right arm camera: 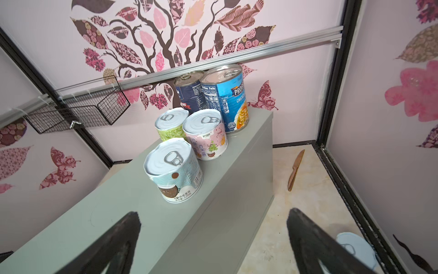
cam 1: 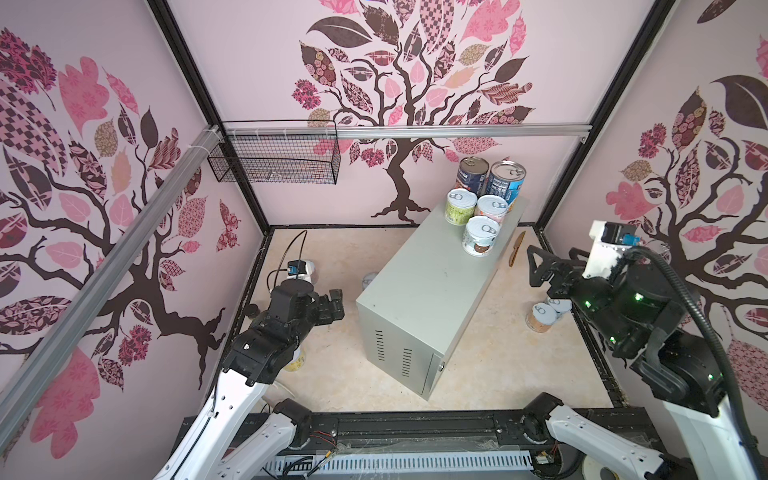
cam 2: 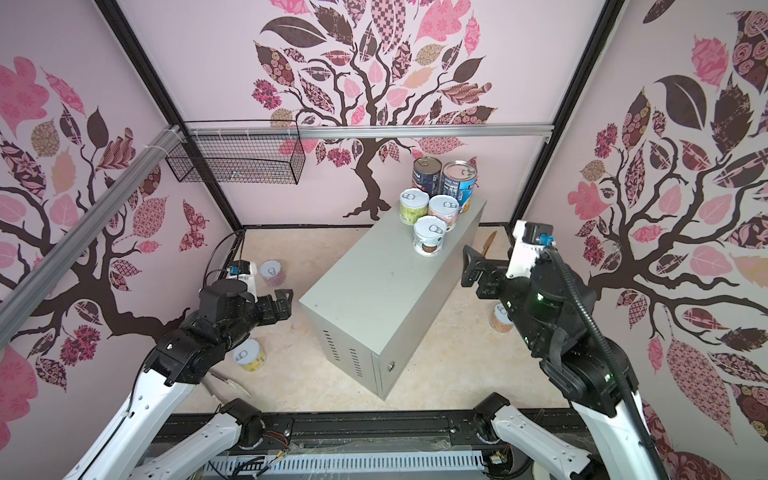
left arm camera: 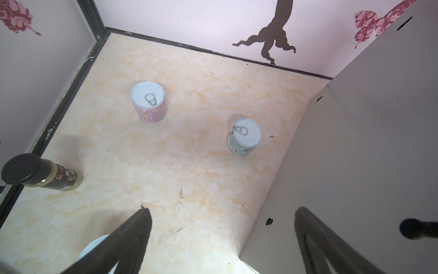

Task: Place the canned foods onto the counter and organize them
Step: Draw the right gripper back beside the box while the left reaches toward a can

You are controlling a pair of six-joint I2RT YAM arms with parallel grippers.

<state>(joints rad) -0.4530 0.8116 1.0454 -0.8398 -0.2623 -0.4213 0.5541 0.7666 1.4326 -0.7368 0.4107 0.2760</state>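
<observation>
Roughly halfway: five cans (cam 1: 480,235) up on grey box (cam 1: 419,291), far end.
Five left on tabletop (cam 1: 332,374): pink can (cam 2: 272,272), green can (left arm camera: 245,136), yellow can (cam 2: 249,355), pair (cam 1: 542,320) near right gripper (right arm camera: 213,212). It and left gripper (left arm camera: 224,210) gape wide, empty.

Top views overhead, sharing the counter (cam 1: 424,291), left wrist facing floor (left arm camera: 184,170), right wrist close above counter

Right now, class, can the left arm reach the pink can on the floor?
Probably yes: the left end effector is open and only bare floor lies between it and the pink can.
</observation>
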